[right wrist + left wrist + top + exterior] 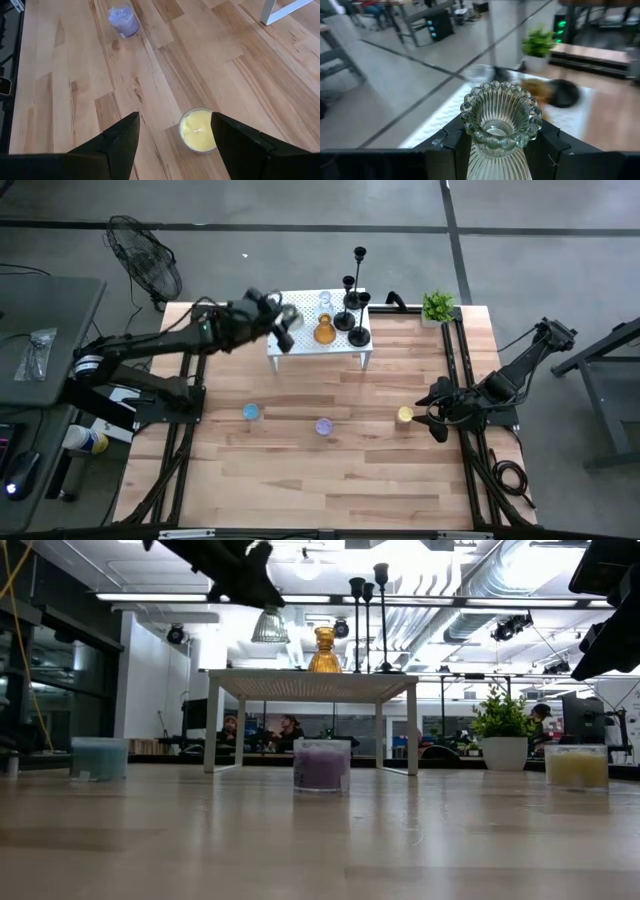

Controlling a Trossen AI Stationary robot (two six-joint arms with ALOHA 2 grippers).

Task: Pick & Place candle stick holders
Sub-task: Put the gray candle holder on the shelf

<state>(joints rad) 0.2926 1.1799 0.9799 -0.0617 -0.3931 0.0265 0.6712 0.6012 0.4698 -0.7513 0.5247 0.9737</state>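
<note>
Wood planks cover the table (330, 480), with a small white stand (300, 345) toward the back as my landmark. My left fingers (500, 150) pinch a clear ribbed glass holder (501, 117) by its sides, cup up, so it travels level; the left gripper (283, 320) hovers over the stand's left end, where I judge it belongs. On the stand sit an amber holder (324, 332) and three black candlesticks (352, 305). My right fingers (175, 145) are spread, well above a yellow candle (198, 130) in front of the stand, to its right, likely lining up a grasp. Purple (323, 426) and blue (250, 412) candles wait in front too.
</note>
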